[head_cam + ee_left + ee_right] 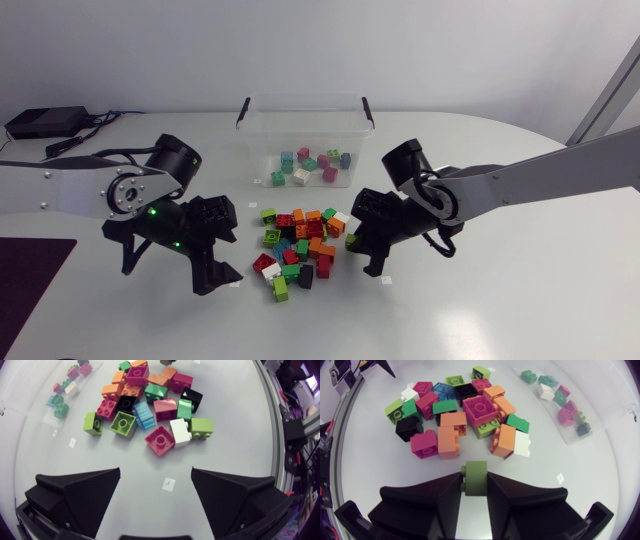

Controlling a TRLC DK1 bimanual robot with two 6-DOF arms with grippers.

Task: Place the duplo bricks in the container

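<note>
White table point(500, 320): right claw point(474, 482) grips a green brick point(475, 471) just short of the brick pile point(300, 245); left claw point(156, 472) gapes open, pile ahead.

Matte black right gripper point(474, 482) clamped olive-green plastic duplo brick point(475, 471); at its 12 o'clock lay pile of pink, orange, green, black, white bricks point(480, 410).

The white table point(480, 310) in front of me carries a clear plastic container point(300, 98) at the middle of its far side. Nearer to me, a short way from it, a loose pile of duplo bricks point(300, 245) lies on the bare top in red, orange, green, pink, black, white and blue, many of them touching. A small white tag point(169, 484) lies flat near the pile, with a pink brick point(160, 440) just beyond it.
</note>
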